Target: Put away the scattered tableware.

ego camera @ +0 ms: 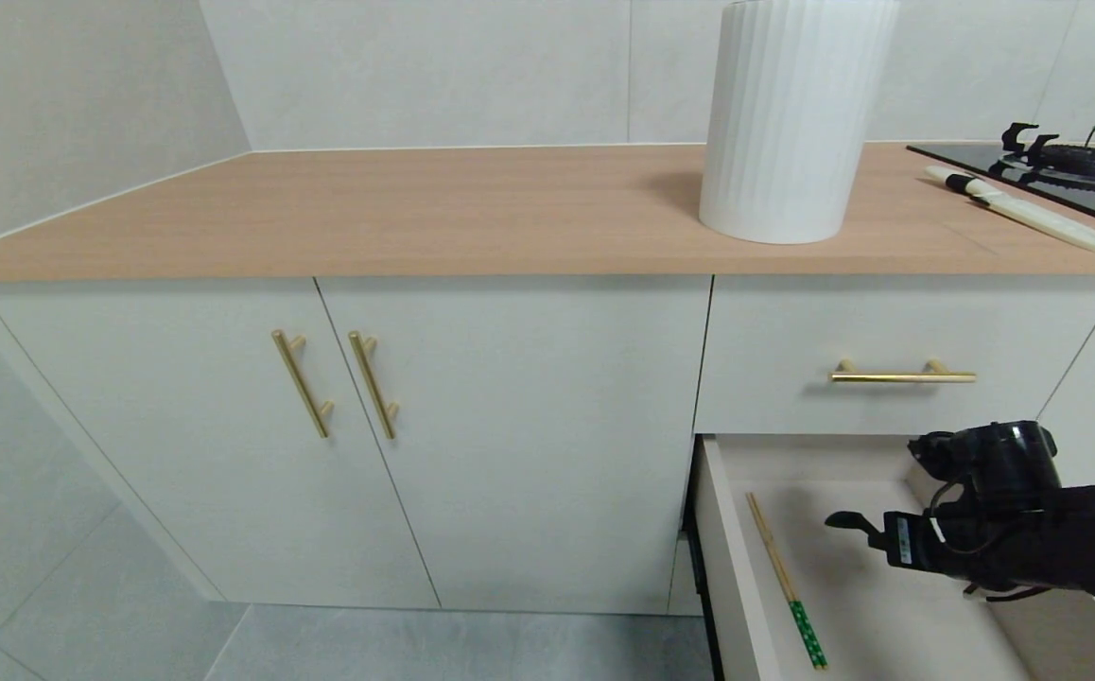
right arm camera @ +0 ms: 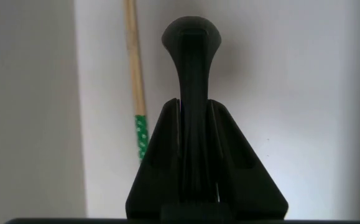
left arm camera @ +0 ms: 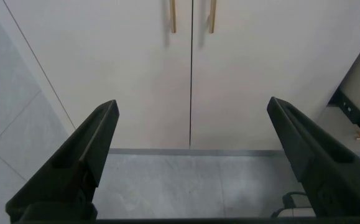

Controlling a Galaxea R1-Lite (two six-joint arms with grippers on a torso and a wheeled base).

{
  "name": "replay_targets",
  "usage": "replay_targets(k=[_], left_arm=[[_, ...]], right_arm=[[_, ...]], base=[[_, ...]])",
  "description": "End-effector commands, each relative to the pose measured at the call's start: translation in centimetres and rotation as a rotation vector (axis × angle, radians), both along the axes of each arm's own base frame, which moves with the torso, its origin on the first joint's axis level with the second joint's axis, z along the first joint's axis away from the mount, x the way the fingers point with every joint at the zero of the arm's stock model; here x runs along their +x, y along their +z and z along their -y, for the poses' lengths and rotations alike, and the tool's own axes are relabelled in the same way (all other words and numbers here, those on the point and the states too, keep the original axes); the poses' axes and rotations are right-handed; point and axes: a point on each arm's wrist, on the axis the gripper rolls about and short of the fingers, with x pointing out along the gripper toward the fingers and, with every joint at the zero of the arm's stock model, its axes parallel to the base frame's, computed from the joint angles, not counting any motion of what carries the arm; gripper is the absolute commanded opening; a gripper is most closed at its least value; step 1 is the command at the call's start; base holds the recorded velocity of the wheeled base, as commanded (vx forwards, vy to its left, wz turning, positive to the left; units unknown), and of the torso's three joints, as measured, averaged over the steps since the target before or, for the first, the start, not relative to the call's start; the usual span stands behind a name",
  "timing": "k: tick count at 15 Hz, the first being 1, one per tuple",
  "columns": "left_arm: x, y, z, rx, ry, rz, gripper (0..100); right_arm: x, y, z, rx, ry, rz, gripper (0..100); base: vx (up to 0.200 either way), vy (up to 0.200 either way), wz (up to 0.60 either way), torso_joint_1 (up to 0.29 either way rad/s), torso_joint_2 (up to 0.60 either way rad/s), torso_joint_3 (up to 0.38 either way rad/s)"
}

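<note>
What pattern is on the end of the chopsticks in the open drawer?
Green with pale dots; the chopsticks are otherwise plain wood. Best in the head view.

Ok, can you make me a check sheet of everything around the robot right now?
Surface: wooden countertop, above white cabinet doors.
Job's things: chopsticks lying in the open drawer; knife on the countertop beside the stove; black spoon in the right gripper.
Clutter: white ribbed container standing on the countertop.
Grippers: left gripper open, facing the cabinet doors; right gripper closed on a black spoon, above the drawer.
Cables: black cable on the right arm.
Surroundings: pale tiled wall, grey floor tiles.
</note>
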Motion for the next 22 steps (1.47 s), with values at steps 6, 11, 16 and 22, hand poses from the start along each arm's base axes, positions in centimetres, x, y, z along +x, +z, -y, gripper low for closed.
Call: replay_targets(k=[6,11,16,22], left_arm=[[0.0,0.0,0.0,0.0,0.0,0.0,100],[0.0,0.0,0.0,0.0,0.0,0.0,100],[0.0,0.0,0.0,0.0,0.0,0.0,100],[0.0,0.0,0.0,0.0,0.0,0.0,100]], right_arm=[[0.1,-3.4,0.1,-0.041,-0.024,-0.079,0],[0.1,-5.8,0.0,-0.137,-0.019,-0.055,0],[0.2,-5.9,-0.1,-0.139,-0.021,-0.036,0],[0.7,-6.5,-0.1,-0.174,-0.055,0.001,0]], base=[[0.0,0.0,0.0,0.0,0.0,0.0],[0.0,0.0,0.0,0.0,0.0,0.0],[0.0,0.0,0.0,0.0,0.0,0.0],[0.0,0.0,0.0,0.0,0.0,0.0]])
